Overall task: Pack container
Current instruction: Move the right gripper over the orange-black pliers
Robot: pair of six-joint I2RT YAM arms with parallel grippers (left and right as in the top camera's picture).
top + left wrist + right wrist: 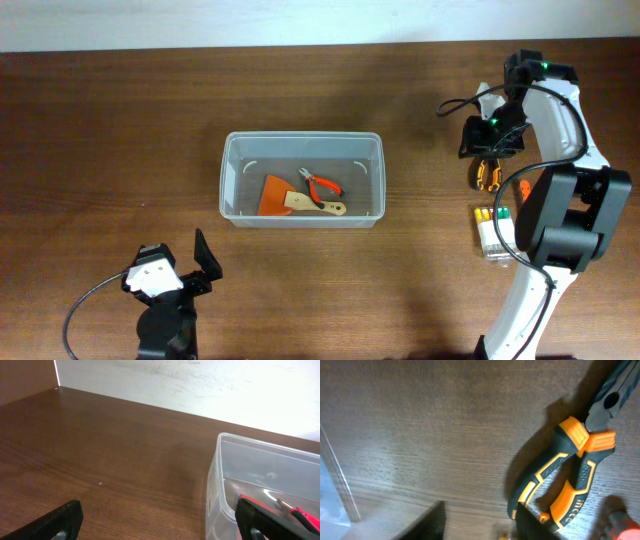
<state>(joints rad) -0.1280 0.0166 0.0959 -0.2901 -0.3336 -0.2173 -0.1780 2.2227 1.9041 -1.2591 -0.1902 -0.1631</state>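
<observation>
Step in hand: fetching the next tool for the container (pixel 301 137), which sits mid-table (pixel 120 130), upright and open-topped, with an orange scraper (pixel 274 196) and small red pliers (pixel 323 185) already lying inside. Your right gripper (pixel 479 517) hangs low over the table far to the right, well apart from the tub, fingers spread and holding nothing. The orange-and-black pliers (pixel 577 435) lie flat on the wood just beside one finger, not between the two. Your left gripper (pixel 159 515) is parked near the front-left corner of the tub, fingers wide apart, empty. Next move, as I judge it: shift the right gripper over so the fingers straddle the pliers' handles, come down, close, then lift and carry across to the tub. Watch the handle splay, since a pinch on one handle may let the tool swing. A clear packet (pixel 492 232) also waits near the right arm.
</observation>
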